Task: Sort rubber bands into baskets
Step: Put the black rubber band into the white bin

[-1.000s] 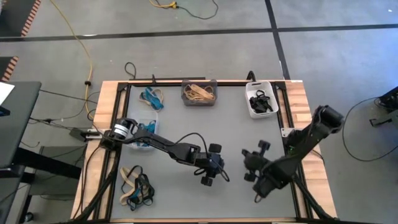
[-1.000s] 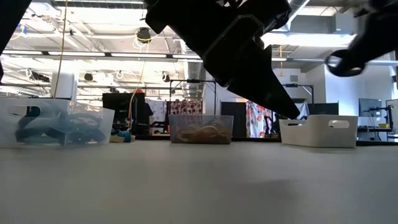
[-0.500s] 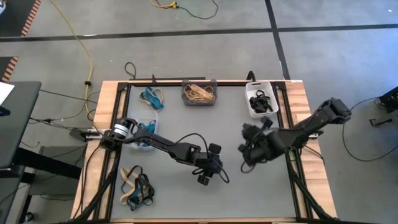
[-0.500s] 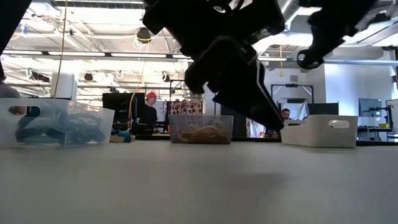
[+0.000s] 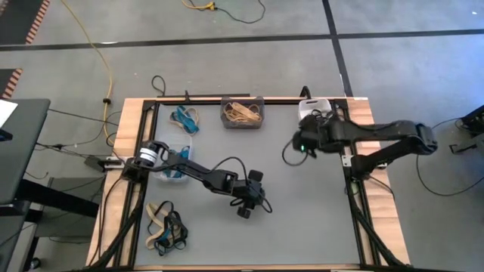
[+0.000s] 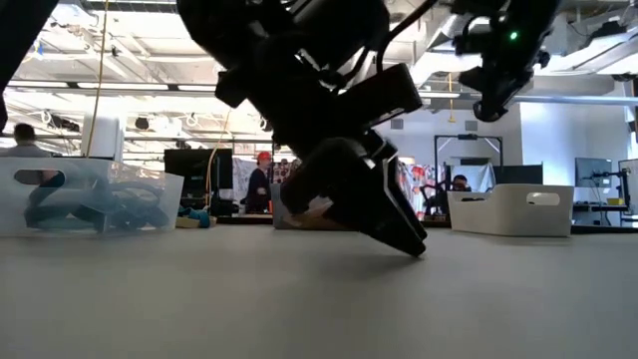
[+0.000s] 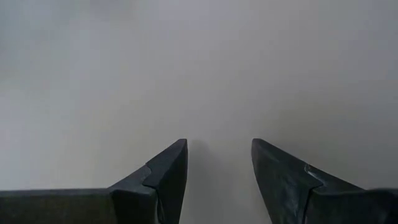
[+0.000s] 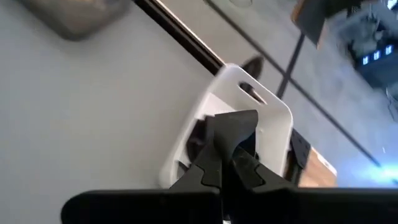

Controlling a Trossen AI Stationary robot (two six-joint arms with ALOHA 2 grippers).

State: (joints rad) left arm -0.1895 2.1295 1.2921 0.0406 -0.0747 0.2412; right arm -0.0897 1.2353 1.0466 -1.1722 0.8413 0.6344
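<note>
Three baskets show in the high view. The dark grey basket (image 5: 242, 113) holds tan rubber bands. The white basket (image 5: 309, 105) at the far right is mostly under my right arm. The clear basket (image 5: 175, 164) holds blue bands. Loose blue bands (image 5: 185, 119) lie at the far left, and a mixed pile (image 5: 166, 230) lies at the near left. My left gripper (image 7: 217, 162) is open, low over bare grey table at mid-table (image 5: 243, 213), with nothing between its fingers. My right gripper (image 8: 233, 127) is shut and hangs high, just short of the white basket (image 8: 273, 124). My right gripper is shut, slanting down toward the white basket from its near left side. Dark bands in the basket lie behind the fingertips (image 8: 242, 118), so I cannot tell whether a band sits between them.
A black rail (image 8: 180, 31) runs along the table's far edge behind the baskets. Wooden strips (image 5: 128, 136) border the grey mat on the left and right. A yellow cable (image 5: 98, 53) lies on the floor beyond the table. People stand in the room behind, in the low view.
My right gripper has swung from the near right part of the table toward the far edge, up to the white basket. It rose, rolled about its own line, and stayed shut. My left gripper has sunk close to the table, still open.
</note>
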